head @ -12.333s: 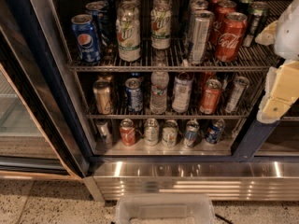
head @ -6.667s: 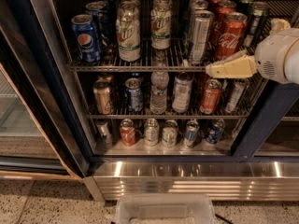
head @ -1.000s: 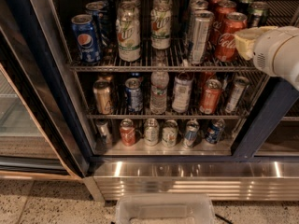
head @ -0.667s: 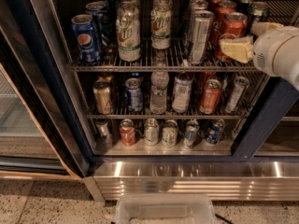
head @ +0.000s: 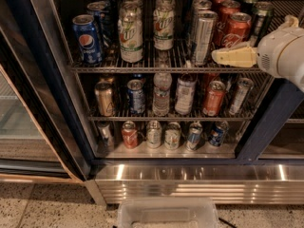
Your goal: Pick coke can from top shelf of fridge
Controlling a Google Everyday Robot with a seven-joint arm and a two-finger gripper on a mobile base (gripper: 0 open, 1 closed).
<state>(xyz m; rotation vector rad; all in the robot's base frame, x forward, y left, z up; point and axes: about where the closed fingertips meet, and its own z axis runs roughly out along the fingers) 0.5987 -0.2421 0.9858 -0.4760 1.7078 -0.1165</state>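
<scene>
Several tall red coke cans stand in a row at the right of the top shelf [head: 142, 69] of the fridge [head: 190, 179]. The front coke can [head: 236, 28] has a silver top and white script. My gripper [head: 224, 56], cream-coloured on a round white arm, reaches in from the right. It lies level with the lower part of the front coke can, in front of it, its tip pointing left towards a tall silver can [head: 203, 32]. It hides the can's base.
A Pepsi can [head: 87, 39] and two green-label tall cans [head: 130, 34] stand further left on the top shelf. A dark can [head: 260, 15] is right of the cokes. The lower rack holds a water bottle [head: 162, 91] and an orange-red can [head: 213, 98]. The open glass door [head: 28, 103] is left, a white bin [head: 166, 215] below.
The gripper has moved left and slightly down, from beside the front coke can's upper right to across its lower front. The cans have not moved.
</scene>
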